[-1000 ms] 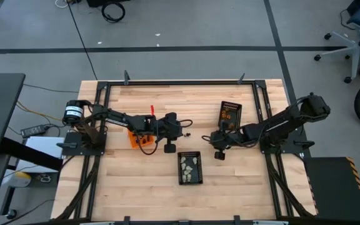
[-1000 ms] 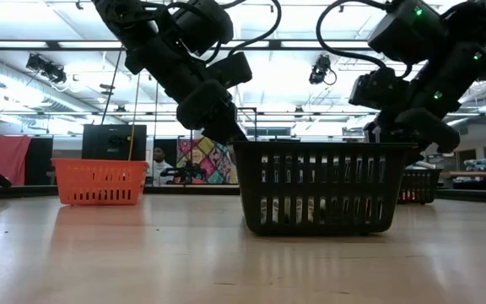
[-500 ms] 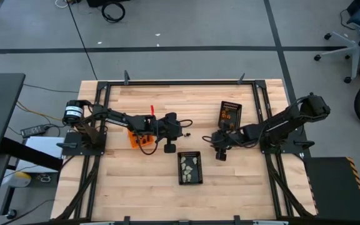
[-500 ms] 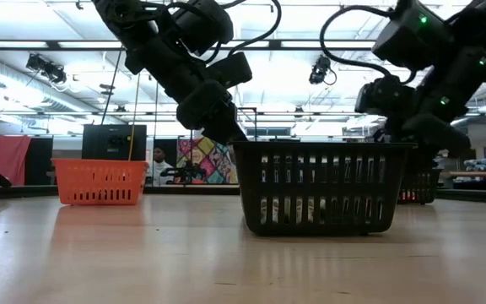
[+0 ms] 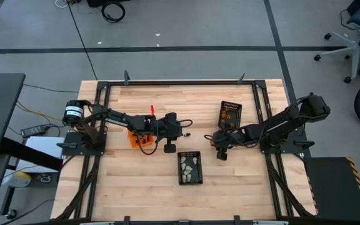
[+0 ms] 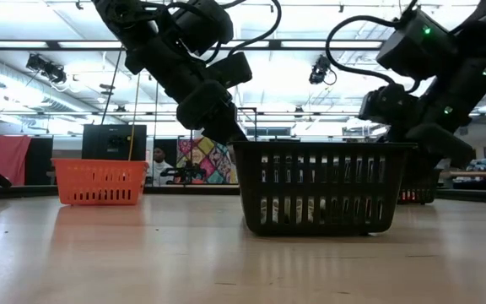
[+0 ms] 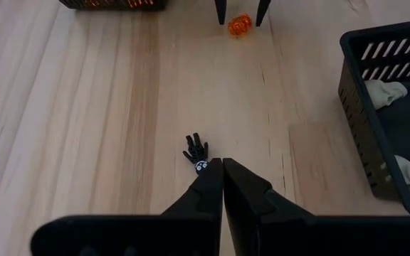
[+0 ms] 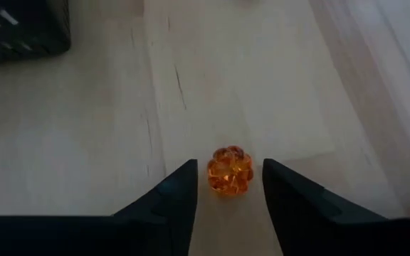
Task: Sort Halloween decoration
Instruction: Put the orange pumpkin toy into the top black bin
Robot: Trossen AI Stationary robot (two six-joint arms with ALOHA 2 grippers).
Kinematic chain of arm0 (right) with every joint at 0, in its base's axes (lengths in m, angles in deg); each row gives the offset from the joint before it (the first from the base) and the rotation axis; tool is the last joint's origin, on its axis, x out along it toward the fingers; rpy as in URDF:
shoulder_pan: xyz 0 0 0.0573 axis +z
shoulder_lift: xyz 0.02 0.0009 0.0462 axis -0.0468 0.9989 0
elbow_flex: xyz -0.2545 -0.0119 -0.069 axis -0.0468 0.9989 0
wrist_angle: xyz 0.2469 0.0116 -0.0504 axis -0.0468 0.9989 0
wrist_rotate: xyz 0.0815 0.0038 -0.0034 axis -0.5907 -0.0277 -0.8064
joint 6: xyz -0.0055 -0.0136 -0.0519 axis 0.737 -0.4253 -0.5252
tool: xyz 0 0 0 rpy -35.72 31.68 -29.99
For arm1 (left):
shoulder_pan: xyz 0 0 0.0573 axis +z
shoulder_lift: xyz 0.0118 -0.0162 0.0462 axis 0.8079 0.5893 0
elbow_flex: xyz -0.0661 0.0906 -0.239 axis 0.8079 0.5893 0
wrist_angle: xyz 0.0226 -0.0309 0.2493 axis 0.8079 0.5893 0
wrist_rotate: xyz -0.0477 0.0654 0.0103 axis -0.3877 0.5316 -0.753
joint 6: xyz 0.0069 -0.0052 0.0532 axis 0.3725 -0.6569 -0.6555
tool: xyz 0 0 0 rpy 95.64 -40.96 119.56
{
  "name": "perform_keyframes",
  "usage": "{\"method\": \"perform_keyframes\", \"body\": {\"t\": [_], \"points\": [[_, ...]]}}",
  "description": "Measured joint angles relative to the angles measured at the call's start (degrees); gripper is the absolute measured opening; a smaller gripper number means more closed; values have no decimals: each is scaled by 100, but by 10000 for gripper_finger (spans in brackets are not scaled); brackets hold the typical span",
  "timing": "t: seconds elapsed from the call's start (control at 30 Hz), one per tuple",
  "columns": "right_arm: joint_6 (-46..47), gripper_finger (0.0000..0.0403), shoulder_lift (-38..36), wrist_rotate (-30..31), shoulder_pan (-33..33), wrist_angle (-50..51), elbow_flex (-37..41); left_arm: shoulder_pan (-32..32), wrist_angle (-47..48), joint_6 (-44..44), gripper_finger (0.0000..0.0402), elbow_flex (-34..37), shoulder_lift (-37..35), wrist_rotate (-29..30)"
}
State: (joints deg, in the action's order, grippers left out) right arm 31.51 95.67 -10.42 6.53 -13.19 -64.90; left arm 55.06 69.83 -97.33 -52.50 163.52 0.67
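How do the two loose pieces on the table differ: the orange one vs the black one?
The orange piece is a round, translucent ball; the black piece is flat, spiky and opaque. The orange piece sits between the open right gripper fingers; the black piece lies just past the shut left gripper, ungripped. Both rest on bare wood, outside any bin.

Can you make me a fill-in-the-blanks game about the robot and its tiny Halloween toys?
1. The toy between the right end effector fingers is coloured ____.
2. The left end effector has its fingers ____.
3. The tiny spider-like toy by the left end effector is coloured ____.
4. The pale toys lie in a ____ mesh bin.

Missing words: orange, shut, black, black
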Motion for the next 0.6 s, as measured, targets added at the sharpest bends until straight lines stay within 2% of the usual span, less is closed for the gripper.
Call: {"method": "perform_keyframes", "body": {"t": [0.2,0.6], "points": [[-173,153,0,-11,-14,-652,314,0,0,0,16,0,0,0],[-306,150,0,-38,-118,-1328,687,0,0,-2,16,0,0,0]]}}
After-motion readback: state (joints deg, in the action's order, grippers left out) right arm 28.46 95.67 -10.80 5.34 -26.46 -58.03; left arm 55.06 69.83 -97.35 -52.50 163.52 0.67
